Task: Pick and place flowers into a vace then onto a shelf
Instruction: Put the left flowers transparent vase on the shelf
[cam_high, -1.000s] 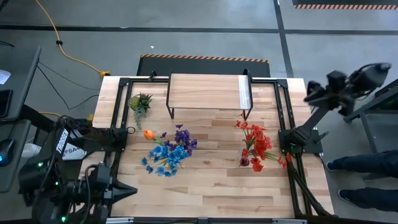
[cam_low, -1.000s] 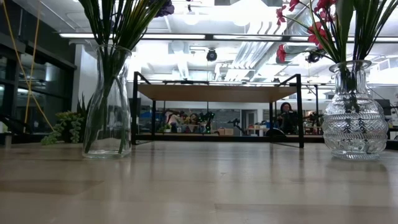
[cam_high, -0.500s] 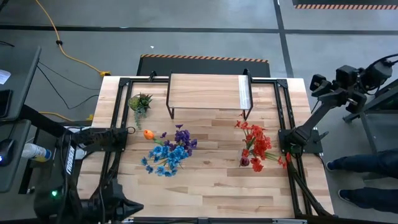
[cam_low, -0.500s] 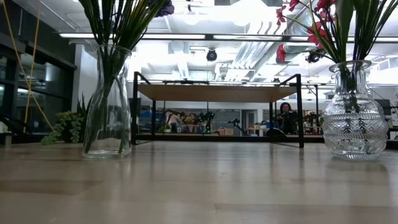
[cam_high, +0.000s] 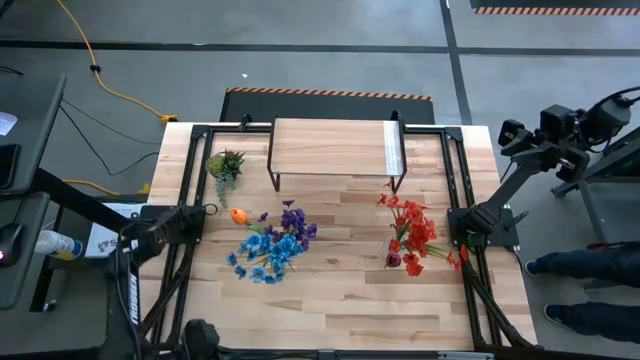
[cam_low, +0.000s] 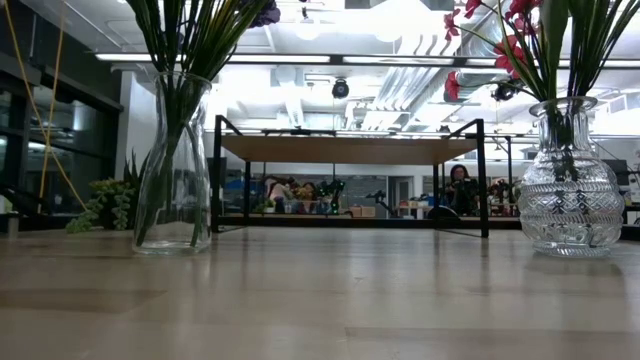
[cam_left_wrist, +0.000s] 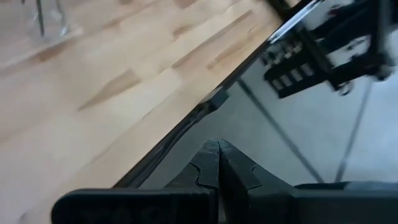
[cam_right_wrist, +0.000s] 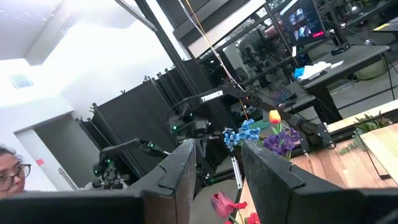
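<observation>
From above, the flowers already stand in two vases on the bench (cam_high: 340, 310): the blue, purple and orange bunch (cam_high: 270, 243) left of centre, the red bunch (cam_high: 410, 235) to the right. The shelf (cam_high: 335, 148) at the back edge holds nothing. Both arms hang off the bench sides, well away from the vases, so the shelf step looks undone.

At bench height, the slim vase (cam_low: 172, 165) and the round cut-glass vase (cam_low: 572, 180) stand upright in front of the shelf (cam_low: 350, 150). Both are glass and top-heavy with stems; a grip taken too high could tip one, and lifting one under the shelf edge could knock it.

The left gripper (cam_left_wrist: 217, 152) has its jaws together, hanging past the bench edge.

The right gripper (cam_right_wrist: 214, 168) has its jaws apart, holding nothing, pointed across the room.
</observation>
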